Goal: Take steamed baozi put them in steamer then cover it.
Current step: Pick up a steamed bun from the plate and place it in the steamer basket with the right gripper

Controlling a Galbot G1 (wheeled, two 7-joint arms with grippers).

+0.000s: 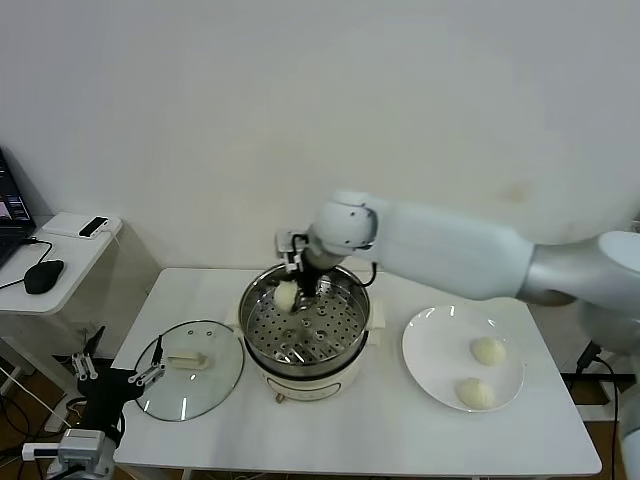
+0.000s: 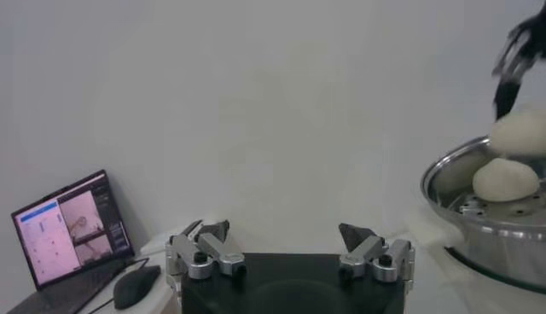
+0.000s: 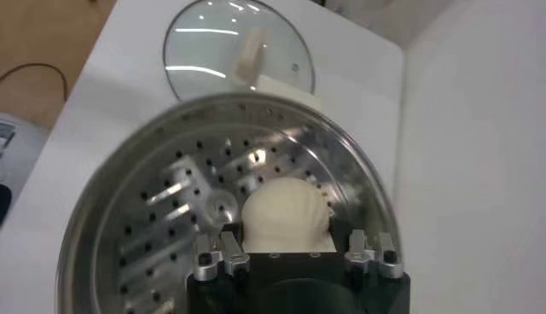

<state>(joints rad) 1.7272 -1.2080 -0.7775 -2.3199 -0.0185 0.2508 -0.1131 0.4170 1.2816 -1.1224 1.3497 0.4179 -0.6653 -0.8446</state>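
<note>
The steamer (image 1: 352, 345) stands at the table's middle, its perforated tray bare at the front. My right gripper (image 1: 296, 283) hangs over its back left part, shut on a cream-white baozi (image 1: 287, 296). The right wrist view shows this baozi (image 3: 286, 212) between the jaws, just above the tray (image 3: 171, 222). In the left wrist view the held baozi (image 2: 522, 132) hangs above a second baozi (image 2: 505, 181) lying in the steamer (image 2: 478, 223). Two more baozi (image 1: 488, 350) (image 1: 476, 393) lie on the white plate (image 1: 430, 350). The cover (image 1: 215, 385) lies flat, left of the steamer. My left gripper (image 2: 290, 243) is open and empty.
My left arm (image 1: 110, 385) is parked raised, off the table's left front corner, beside the cover. A side table at far left carries a laptop (image 2: 72, 226) and a mouse (image 1: 43, 275). A wall stands close behind the table.
</note>
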